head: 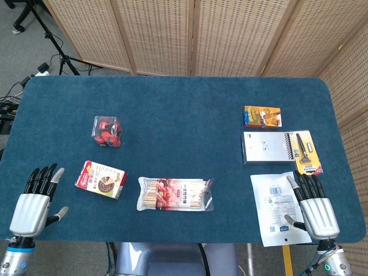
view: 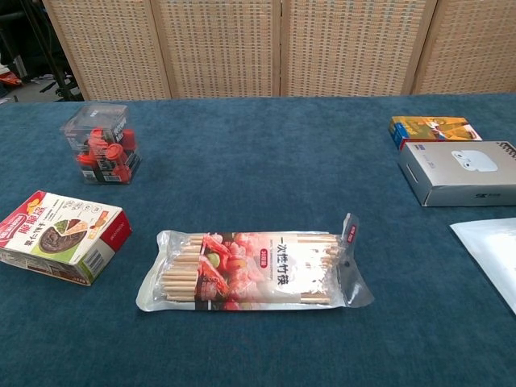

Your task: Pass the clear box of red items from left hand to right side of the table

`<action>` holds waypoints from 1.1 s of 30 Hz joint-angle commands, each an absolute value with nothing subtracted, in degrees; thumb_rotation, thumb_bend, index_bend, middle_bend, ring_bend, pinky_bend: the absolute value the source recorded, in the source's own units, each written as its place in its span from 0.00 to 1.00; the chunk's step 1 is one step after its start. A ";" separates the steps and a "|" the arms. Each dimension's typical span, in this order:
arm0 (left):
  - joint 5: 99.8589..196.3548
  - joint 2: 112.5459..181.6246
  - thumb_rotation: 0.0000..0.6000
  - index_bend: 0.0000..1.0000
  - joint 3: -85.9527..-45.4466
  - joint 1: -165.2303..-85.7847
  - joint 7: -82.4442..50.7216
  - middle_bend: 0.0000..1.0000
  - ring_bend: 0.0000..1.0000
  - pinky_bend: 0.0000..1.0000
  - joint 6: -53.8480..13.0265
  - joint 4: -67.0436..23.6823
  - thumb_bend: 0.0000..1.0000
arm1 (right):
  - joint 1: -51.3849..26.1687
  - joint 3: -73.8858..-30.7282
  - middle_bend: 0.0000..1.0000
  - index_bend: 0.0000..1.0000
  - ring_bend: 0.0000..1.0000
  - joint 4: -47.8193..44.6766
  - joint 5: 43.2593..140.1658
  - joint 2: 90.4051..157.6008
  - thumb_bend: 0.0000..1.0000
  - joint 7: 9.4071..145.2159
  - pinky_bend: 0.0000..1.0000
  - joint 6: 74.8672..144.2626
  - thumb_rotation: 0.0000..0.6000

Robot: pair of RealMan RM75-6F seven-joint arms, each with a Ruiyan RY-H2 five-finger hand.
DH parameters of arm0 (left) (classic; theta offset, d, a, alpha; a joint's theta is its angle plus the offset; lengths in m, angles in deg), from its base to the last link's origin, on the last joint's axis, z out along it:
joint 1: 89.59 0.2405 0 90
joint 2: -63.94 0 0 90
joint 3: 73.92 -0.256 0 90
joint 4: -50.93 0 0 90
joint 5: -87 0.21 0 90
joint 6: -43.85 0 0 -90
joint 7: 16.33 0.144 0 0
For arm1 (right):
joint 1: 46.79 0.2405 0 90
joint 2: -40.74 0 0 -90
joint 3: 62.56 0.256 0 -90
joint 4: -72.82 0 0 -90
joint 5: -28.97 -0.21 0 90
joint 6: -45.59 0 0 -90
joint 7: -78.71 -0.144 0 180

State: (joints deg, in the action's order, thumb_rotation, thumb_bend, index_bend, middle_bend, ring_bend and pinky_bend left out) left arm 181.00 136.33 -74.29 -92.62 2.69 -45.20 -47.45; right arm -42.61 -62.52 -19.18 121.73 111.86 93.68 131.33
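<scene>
Head view is showing the clear box of red items [head: 107, 131] sitting on the left part of the blue bench [head: 178, 103]. Left hand [head: 34, 198] and right hand [head: 313, 206] are raised above the near edge, fingers spread, holding nothing.

Behind the blue-carpeted rectangular table [head: 184, 109]: folding screen of woven wicker panels in pale wooden frames [head: 190, 34]. To the left, grey carpet floor [head: 23, 52] with black tripod legs [head: 54, 43] and tangled cables [head: 11, 100]. Even, soft lighting.
</scene>
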 commanded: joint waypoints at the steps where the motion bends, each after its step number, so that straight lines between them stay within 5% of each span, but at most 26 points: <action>1: 180.97 136.32 1.00 0.00 -74.29 -92.62 2.71 0.00 0.00 0.00 -45.17 -47.44 0.15 | -42.60 -62.56 0.00 0.00 0.00 -19.20 121.81 111.86 0.09 93.80 0.00 131.30 1.00; 21: 179.38 135.89 1.00 0.00 -73.41 -93.32 1.52 0.00 0.00 0.00 -44.01 -47.95 0.15 | -42.42 -62.45 0.00 0.00 0.00 -19.58 121.04 111.76 0.09 94.48 0.00 130.45 1.00; 25: 177.49 132.80 1.00 0.00 -69.42 -96.12 1.71 0.00 0.00 0.00 -42.52 -49.25 0.15 | -42.47 -62.39 0.00 0.00 0.00 -19.75 120.88 111.50 0.09 94.06 0.00 130.49 1.00; 33: 164.36 124.67 1.00 0.00 -61.32 -105.31 0.51 0.00 0.00 0.00 -28.44 -50.95 0.15 | -42.46 -62.46 0.00 0.00 0.00 -19.69 120.95 111.52 0.09 94.02 0.00 130.45 1.00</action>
State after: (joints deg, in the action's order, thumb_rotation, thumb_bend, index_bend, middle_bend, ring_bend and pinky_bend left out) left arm 169.67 127.70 -64.56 -101.40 1.08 -34.02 -50.58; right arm -42.48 -62.46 -19.70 120.94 111.50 94.00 130.46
